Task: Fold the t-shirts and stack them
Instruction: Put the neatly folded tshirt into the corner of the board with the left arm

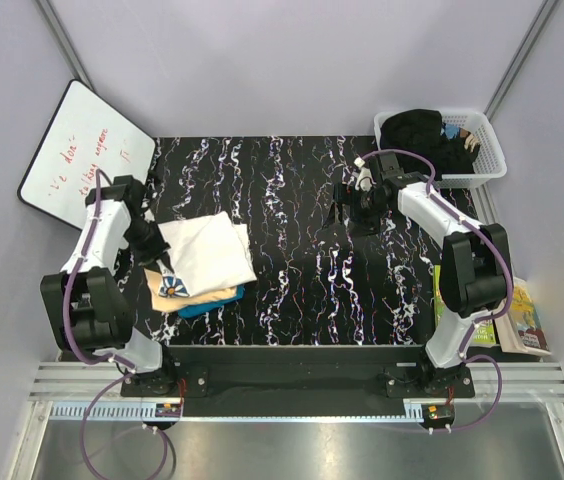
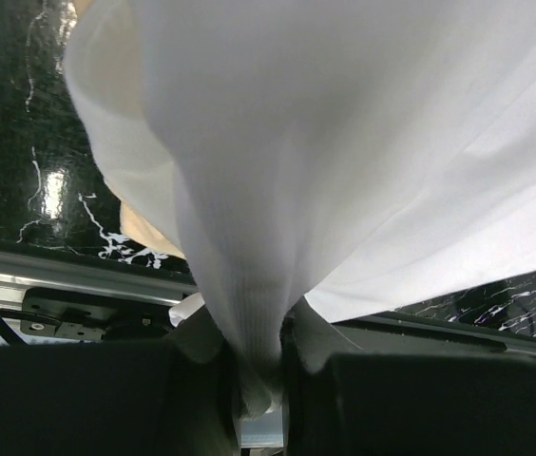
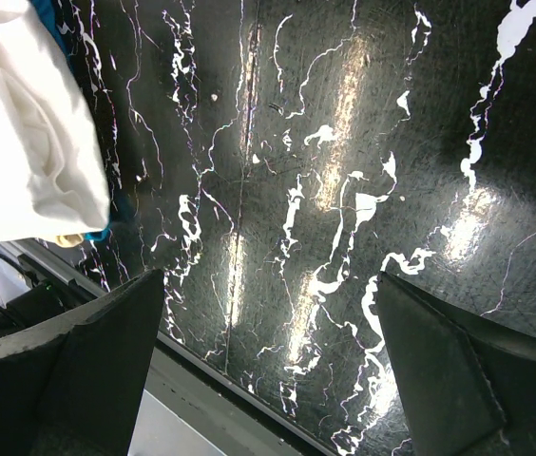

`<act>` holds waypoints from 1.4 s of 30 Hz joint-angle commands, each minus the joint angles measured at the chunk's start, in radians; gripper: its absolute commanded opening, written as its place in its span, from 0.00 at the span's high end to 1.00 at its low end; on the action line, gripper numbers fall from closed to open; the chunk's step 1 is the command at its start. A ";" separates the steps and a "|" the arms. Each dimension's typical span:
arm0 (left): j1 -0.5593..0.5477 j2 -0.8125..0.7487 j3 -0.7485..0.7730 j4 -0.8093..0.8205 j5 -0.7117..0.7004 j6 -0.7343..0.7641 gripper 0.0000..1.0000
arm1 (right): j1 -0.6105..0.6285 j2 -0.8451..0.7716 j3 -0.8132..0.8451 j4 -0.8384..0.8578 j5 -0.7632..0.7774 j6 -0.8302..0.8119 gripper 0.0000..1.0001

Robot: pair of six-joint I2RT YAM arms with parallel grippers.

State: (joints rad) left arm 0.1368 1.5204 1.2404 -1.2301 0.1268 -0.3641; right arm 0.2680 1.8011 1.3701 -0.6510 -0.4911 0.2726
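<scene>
black marble-patterned table [image 1: 302,200] enclosed by pale walls; a whiteboard [image 1: 82,155] with red writing is propped at the far left corner, and a white basket [image 1: 494,165] loaded with dark clothing [image 1: 417,132] is set at the far right corner. the t-shirts are stacked on the left side of the table, towards the near edge: the teal-blue shirt [image 1: 207,307] is seen lowest, the pale peach shirt [image 1: 207,295] on it, and the white shirt [image 1: 207,250] is draped on top, partly folded, with a bit of its daisy print [image 1: 172,286] exposed at the near-left edge. the left gripper [image 2: 258,375] is clamped on a bunched fold of the white shirt. in the left wrist view the cloth is drawn into a taut cone between the fingers [image 2: 201,389], with the peach layer visible behind it. the right gripper [image 3: 268,323] is spread wide with nothing in it — held over bare table at the far right-centre, well apart from the stack. only a corner of the white shirt is caught at the upper left of the right wrist view.
</scene>
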 commanded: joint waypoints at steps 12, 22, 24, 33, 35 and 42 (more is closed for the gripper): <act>0.113 0.064 -0.073 0.047 -0.090 0.094 0.46 | -0.004 0.030 0.007 0.005 -0.015 -0.012 0.00; 0.090 -0.228 0.090 0.174 -0.124 0.025 0.01 | -0.003 0.030 0.003 -0.001 -0.020 -0.015 0.00; 0.072 -0.340 0.053 0.268 -0.105 0.001 0.01 | -0.003 0.033 0.001 -0.002 -0.020 -0.015 0.00; -0.212 -0.165 0.022 0.379 0.076 -0.032 1.00 | -0.003 0.043 0.004 -0.001 -0.021 -0.012 0.00; -0.324 -0.053 0.088 0.362 0.031 -0.039 1.00 | -0.003 0.040 0.001 -0.001 -0.020 -0.010 0.00; -0.583 0.279 0.385 0.271 -0.030 -0.035 1.00 | -0.003 0.018 -0.028 -0.001 -0.006 -0.007 0.00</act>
State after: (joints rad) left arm -0.3580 1.7199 1.4433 -0.9276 0.1196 -0.3927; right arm 0.2680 1.8416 1.3582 -0.6529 -0.4946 0.2729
